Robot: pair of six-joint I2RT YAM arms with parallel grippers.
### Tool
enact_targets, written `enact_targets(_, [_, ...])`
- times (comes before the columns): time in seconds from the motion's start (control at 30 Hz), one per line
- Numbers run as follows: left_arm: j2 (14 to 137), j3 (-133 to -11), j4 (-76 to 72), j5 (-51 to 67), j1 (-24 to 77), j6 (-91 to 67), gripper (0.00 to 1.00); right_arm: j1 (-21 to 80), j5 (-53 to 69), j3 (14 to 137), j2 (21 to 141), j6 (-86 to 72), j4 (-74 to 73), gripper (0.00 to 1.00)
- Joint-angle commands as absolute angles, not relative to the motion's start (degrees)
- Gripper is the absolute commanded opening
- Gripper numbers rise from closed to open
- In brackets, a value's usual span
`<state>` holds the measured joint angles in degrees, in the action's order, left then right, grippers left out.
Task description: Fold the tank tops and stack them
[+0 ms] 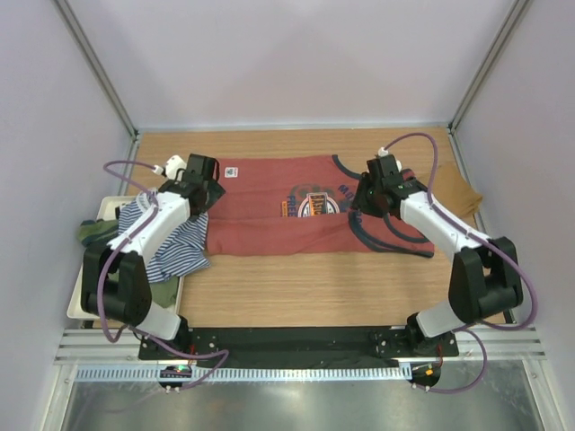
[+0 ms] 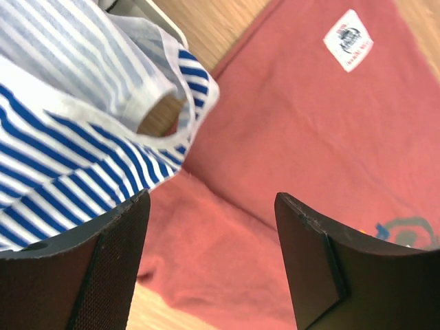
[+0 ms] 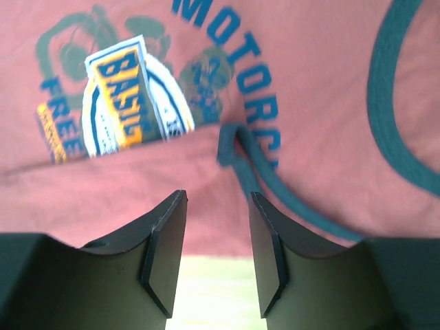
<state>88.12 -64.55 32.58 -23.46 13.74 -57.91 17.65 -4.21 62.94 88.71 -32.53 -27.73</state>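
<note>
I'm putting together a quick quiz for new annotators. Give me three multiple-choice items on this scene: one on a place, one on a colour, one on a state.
1. Where does the striped tank top lie?
A) at the left end of the rust-red tank top
B) at the far right
C) over the red top's chest graphic

2. What colour is the tank top at the table's right edge?
A) white
B) tan-brown
C) black

3. How is the left gripper?
A) shut on the striped top
B) shut on the red top
C) open, holding nothing

Answers: 1 A, the top view shows it by the red top's left end. 2 B, it shows tan-brown beyond the right arm. 3 C, the left wrist view shows the jaws apart with only cloth below.
</note>
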Motion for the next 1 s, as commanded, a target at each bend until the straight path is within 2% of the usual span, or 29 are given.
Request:
enact_targets(0.0, [84.29,-61.63,34.19,-29.45,15.03,-57.04,0.73,19.07,-2.37,58.55,82.97,-31.20,-27.33,0.47])
enact_targets(0.2, [84.64,-57.66,34.63,-25.05,15.03,-58.10,0.68,19.86,-0.70,49.93,79.37,-31.82,-25.23,0.47])
enact_targets(0.4, [81.92,-56.34,39.45,-31.10,14.16,-60.72,0.64,19.86,0.27,46.41,82.52,-31.99,-24.08,0.45])
enact_targets(0.53, [76.74,-50.81,35.34,-28.74,7.14,-61.00,0.64,19.16,-5.80,45.88,86.82,-34.28,-23.47,0.41])
enact_targets(0.7, [75.23,-47.38,36.90,-28.92,-0.08,-63.27,0.63,17.23,-10.00,45.00,89.65,-36.64,-24.87,0.25])
enact_targets(0.73, [75.41,-46.59,36.65,-26.65,-5.13,-64.24,0.62,16.79,-11.41,44.39,89.56,-36.82,-25.31,0.24])
enact_targets(0.83, [75.24,-43.42,34.63,-24.61,-11.14,-65.30,0.62,15.30,-13.54,41.06,86.67,-38.14,-25.23,0.25])
enact_targets(0.97, [73.84,-44.11,36.29,-28.64,-13.80,-68.10,0.62,13.97,-13.36,38.59,81.66,-38.23,-25.57,0.25])
